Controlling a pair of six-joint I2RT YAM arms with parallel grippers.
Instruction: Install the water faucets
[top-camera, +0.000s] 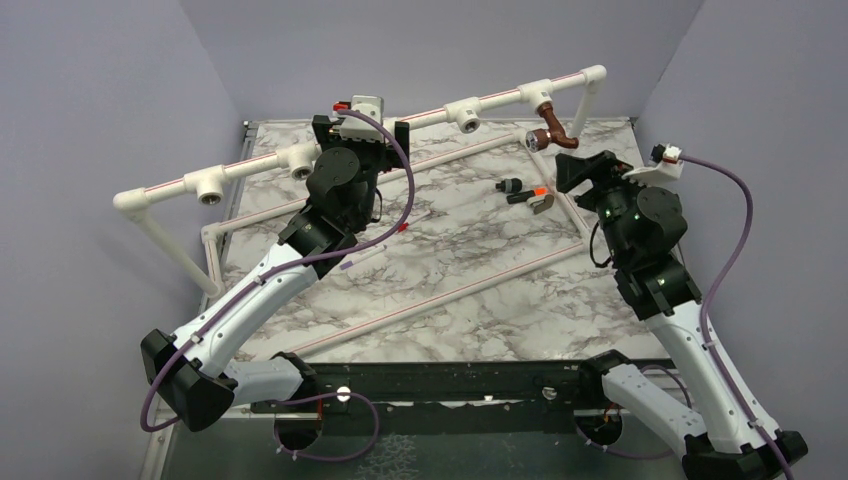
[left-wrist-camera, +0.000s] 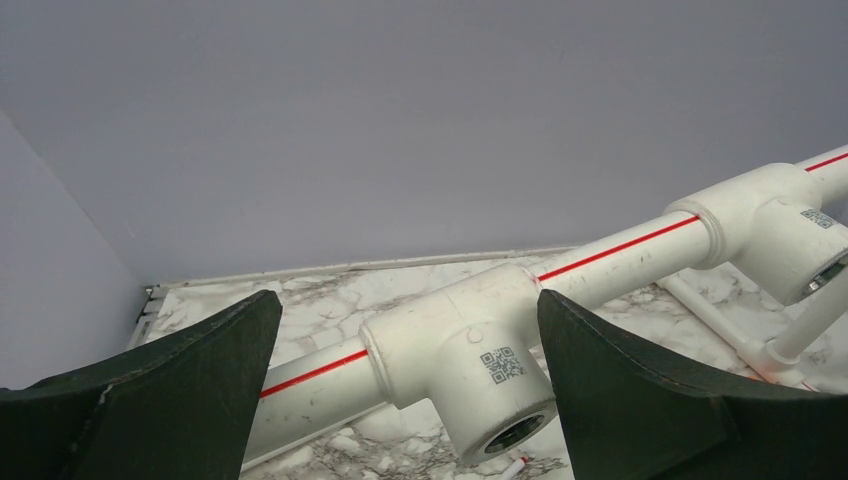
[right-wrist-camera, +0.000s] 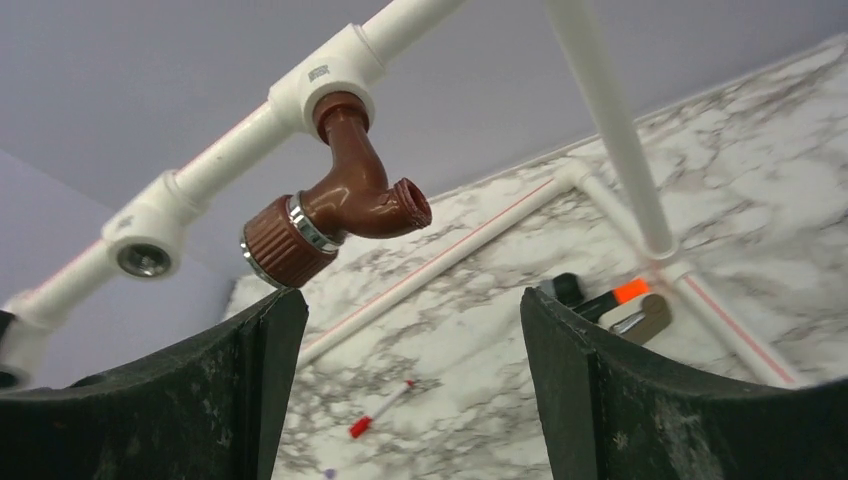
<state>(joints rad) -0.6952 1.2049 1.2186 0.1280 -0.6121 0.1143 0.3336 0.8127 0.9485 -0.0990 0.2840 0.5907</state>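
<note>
One copper-coloured water faucet (top-camera: 548, 130) hangs from the right-hand tee fitting (top-camera: 537, 95) of the raised white pipe; its ribbed knob with a silvery ring points left. In the right wrist view the faucet (right-wrist-camera: 335, 205) sits just above my left fingertip, not between the jaws. My right gripper (top-camera: 580, 172) (right-wrist-camera: 410, 330) is open and empty, just below and to the right of the faucet. My left gripper (top-camera: 362, 132) (left-wrist-camera: 410, 330) is open, its fingers straddling an empty white tee fitting (left-wrist-camera: 470, 360) without touching it. No other faucet is in view.
Other empty tees sit along the pipe (top-camera: 210, 187) (top-camera: 300, 160) (top-camera: 468, 112). A black-and-orange tool (top-camera: 522, 190) and a tan-and-silver part (top-camera: 541, 205) lie on the marble table (top-camera: 450, 260). A thin red-tipped white stick (top-camera: 375, 243) lies near the left arm. Thin pipes cross the table.
</note>
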